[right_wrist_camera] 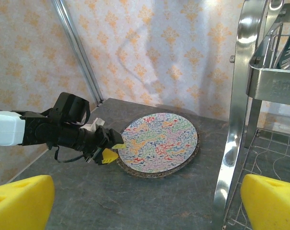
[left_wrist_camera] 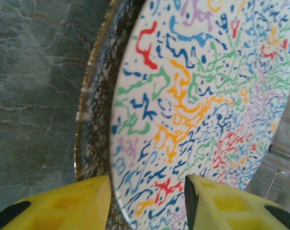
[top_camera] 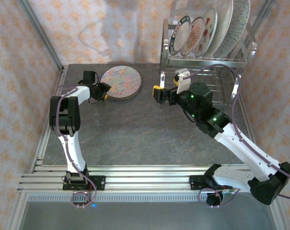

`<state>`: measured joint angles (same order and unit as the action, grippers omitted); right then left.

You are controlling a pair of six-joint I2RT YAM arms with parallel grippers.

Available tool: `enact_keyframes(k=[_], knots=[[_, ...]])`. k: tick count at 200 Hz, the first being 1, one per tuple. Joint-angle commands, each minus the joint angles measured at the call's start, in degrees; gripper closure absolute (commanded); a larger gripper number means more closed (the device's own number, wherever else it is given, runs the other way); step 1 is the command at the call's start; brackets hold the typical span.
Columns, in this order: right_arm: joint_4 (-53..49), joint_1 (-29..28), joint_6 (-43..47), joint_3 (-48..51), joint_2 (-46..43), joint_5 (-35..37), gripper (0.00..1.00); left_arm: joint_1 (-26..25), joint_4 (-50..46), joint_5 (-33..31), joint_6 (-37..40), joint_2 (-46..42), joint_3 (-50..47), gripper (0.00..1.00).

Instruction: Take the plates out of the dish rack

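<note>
Plates [top_camera: 196,34], round, patterned and ceramic, stand on edge, five in number, in the upper slots of the shiny chrome wire dish rack [top_camera: 209,60] at the far right of the dark stone-look surface [top_camera: 135,139]. One round plate with multicoloured squiggles [top_camera: 120,81] lies flat on the surface, far left of centre and well apart from the rack. The left wrist view shows a dark speckled rim [left_wrist_camera: 94,120] directly under it, apparently a second plate beneath; this cannot be confirmed.

The left hand [top_camera: 105,91] is at the near-left edge of the squiggle plate, its yellow fingers [left_wrist_camera: 78,206] part way apart and astride the rim. Whether they press on the plate cannot be told. The right hand [top_camera: 158,96] hangs between that plate and the rack, spread wide with nothing in it.

Assessment: loading is under way. One plate, possibly two, is out; five are racked.
</note>
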<state>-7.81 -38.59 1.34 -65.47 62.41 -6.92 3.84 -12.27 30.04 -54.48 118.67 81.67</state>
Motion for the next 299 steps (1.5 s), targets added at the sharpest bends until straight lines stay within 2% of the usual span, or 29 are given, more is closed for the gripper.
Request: enact_keyframes(k=[1, 21, 39, 48, 75, 87, 97, 114, 143, 157, 171, 198, 228, 269, 299], knots=[[-0.2, -0.3, -0.8, -2.3, -0.1, 2.6, 0.01, 0.0, -6.7, -2.4, 1.9, 0.4, 1.5, 0.52], [-0.9, -0.3, -0.7, -2.9, -0.4, 4.1, 0.01, -0.1, -7.3, -2.9, 2.0, 0.2, 1.6, 0.52], [-3.0, -0.3, -0.8, -4.9, -0.8, 9.0, 0.01, -0.1, -7.9, -3.3, 2.1, -0.5, 1.7, 0.52], [-4.6, -0.3, -0.5, -6.5, -1.1, 12.8, 0.01, -0.1, -8.4, -3.6, 2.1, -1.0, 1.7, 0.52], [-14.8, 0.4, -1.7, -15.7, -0.3, 32.9, 0.02, -0.6, -10.5, -4.8, 2.2, -5.3, 1.4, 0.51], [-23.2, 2.9, -4.3, -22.6, 1.5, 39.8, 0.05, -1.6, -11.4, -5.4, 1.9, -8.7, 1.2, 0.5], [-28.8, 6.4, -6.8, -27.9, 2.9, 41.8, 0.09, -3.4, -12.2, -6.3, 2.2, -12.5, 1.5, 0.5], [-33.7, 14.7, -9.3, -33.8, 4.7, 38.6, 0.13, -7.9, -13.4, -8.6, 2.5, -18.4, 2.4, 0.49], [-34.2, 26.3, -10.4, -39.9, 8.7, 29.5, 0.13, -18.7, -12.4, -14.1, 1.2, -27.4, 3.0, 0.48], [-34.0, 30.8, -10.5, -42.8, 11.2, 25.3, 0.13, -24.4, -7.7, -16.5, 1.0, -32.0, 1.7, 0.45], [-33.0, 35.3, -10.0, -45.1, 13.6, 18.0, 0.13, -29.3, -0.8, -17.2, 1.3, -35.9, -0.7, 0.43], [-33.6, 41.0, -9.5, -50.8, 19.3, 7.6, 0.14, -36.0, 10.1, -17.1, 3.2, -41.6, -3.1, 0.42], [-34.7, 44.5, -9.7, -55.9, 24.9, 0.8, 0.16, -43.3, 17.3, -21.3, 12.4, -46.5, -2.7, 0.31], [-34.2, 45.8, -9.8, -58.5, 29.3, -2.1, 0.22, -47.8, 18.2, -21.4, 18.1, -46.7, 1.1, 0.3], [-35.1, 46.1, -9.3, -63.2, 33.7, -4.2, 0.36, -50.8, 17.9, -23.7, 21.9, -46.5, 2.8, 0.29]])
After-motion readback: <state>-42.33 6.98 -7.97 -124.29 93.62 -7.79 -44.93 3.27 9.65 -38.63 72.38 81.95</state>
